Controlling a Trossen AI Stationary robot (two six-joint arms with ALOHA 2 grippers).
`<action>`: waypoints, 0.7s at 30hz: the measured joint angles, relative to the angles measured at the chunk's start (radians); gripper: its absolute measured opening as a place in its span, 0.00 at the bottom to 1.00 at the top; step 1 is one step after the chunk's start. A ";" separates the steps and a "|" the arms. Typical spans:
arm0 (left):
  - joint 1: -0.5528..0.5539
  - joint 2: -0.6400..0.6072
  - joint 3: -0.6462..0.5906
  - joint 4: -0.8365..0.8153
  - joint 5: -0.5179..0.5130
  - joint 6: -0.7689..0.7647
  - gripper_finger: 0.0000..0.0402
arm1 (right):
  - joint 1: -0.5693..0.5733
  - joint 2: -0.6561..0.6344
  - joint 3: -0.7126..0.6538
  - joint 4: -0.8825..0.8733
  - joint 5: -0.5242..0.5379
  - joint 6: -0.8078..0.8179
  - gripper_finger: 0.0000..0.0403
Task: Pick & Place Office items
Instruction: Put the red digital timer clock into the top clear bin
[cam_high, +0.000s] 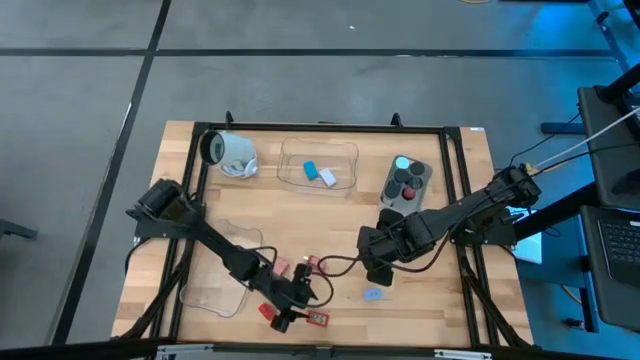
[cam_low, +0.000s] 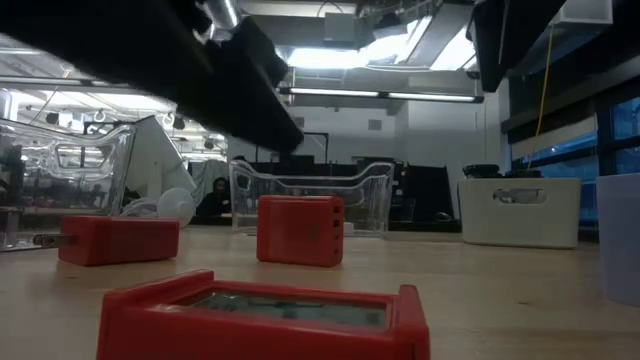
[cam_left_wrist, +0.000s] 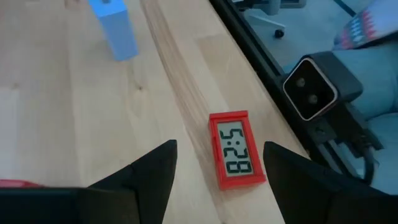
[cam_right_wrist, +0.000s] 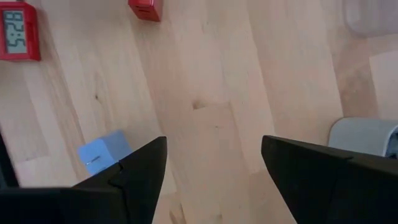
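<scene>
- While most of the office items lie loose, the red clock (cam_left_wrist: 236, 149) is the one in hand: a flat rectangular red plastic case with a pale digital display, lying face up on the wooden surface (cam_high: 330, 215) near its front edge.
- Left gripper (cam_left_wrist: 217, 168) hovers directly over the red clock, jaws spread wide to either side of it and holding nothing; nothing is lifted yet.
- Just beside the red clock, farther from the surface's edge, are two more red blocks (cam_low: 300, 230), boxy and matte, one lying with a small prong at its end.
- A light blue block (cam_right_wrist: 102, 152), smooth and square-cornered, lies a little way from the red clock, toward the right arm.
- Right gripper (cam_right_wrist: 211, 168) hangs above bare wood next to the light blue block, jaws wide apart and empty.
- Well beyond the red clock, a clear tray (cam_high: 318, 165) with thin glossy walls already holds a teal piece and a pale piece, so a part of the sorting looks done.
- A grey tub (cam_high: 405, 185) beside that tray holds round dark knobs, one blue-topped and one red-topped.
- A second clear tray (cam_high: 215, 275) beside the left arm looks empty; a white mug (cam_high: 232, 153) stands upright beyond it.
- By my judgement the red pieces and the light blue block are left to place.
</scene>
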 joint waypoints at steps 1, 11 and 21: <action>0.000 0.013 0.000 0.014 0.002 0.000 0.59 | 0.003 0.000 0.000 0.000 0.010 0.000 0.66; 0.006 0.121 0.000 0.161 0.101 -0.071 0.59 | 0.009 0.000 0.000 0.001 0.014 -0.001 0.66; 0.003 0.140 0.000 0.192 0.112 -0.092 0.59 | 0.009 0.000 0.000 0.001 0.027 -0.004 0.66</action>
